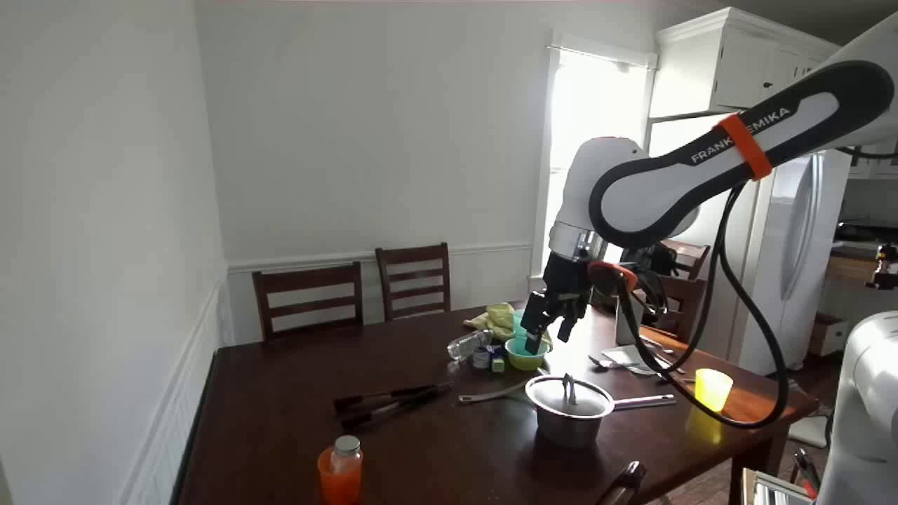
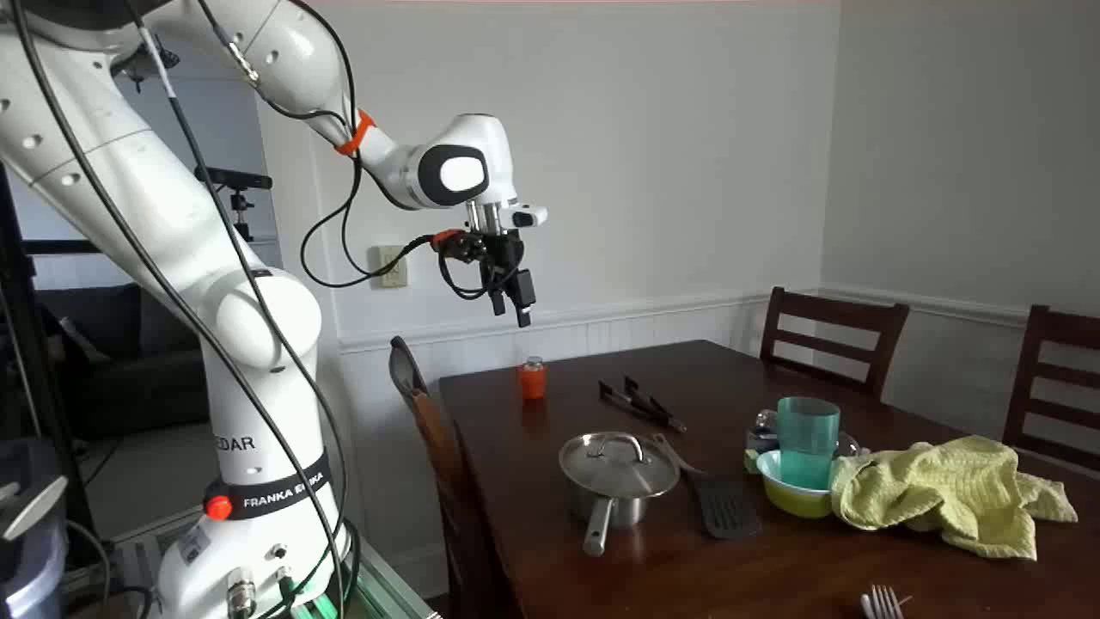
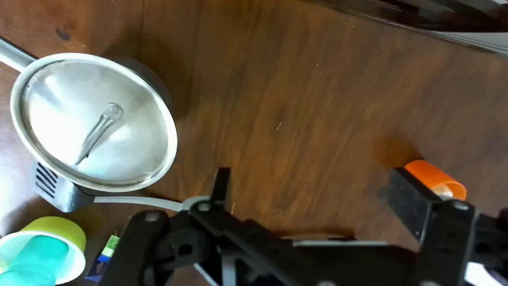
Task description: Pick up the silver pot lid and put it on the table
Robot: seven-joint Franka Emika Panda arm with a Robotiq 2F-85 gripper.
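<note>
The silver pot lid (image 1: 579, 405) lies flat on the small steel pot (image 1: 570, 429), its loop handle facing up. The lid also shows in an exterior view (image 2: 614, 464) and at the left of the wrist view (image 3: 99, 131). The pot stands on the dark brown table (image 1: 280, 393), its long handle (image 2: 599, 526) sticking out to the side. My gripper (image 3: 311, 172) is open and empty, with only bare tabletop between its fingers in the wrist view. In both exterior views the gripper (image 1: 551, 335) (image 2: 511, 315) hangs well above the table, apart from the lid.
A black spatula (image 2: 729, 509) lies beside the pot. Tongs (image 2: 640, 401) and an orange cup (image 2: 533, 384) holding a jar stand farther off. A lime bowl (image 2: 795, 501) with a teal cup (image 2: 808, 438) sits by a yellow cloth (image 2: 945, 490). A yellow cup (image 1: 713, 390) is near the edge.
</note>
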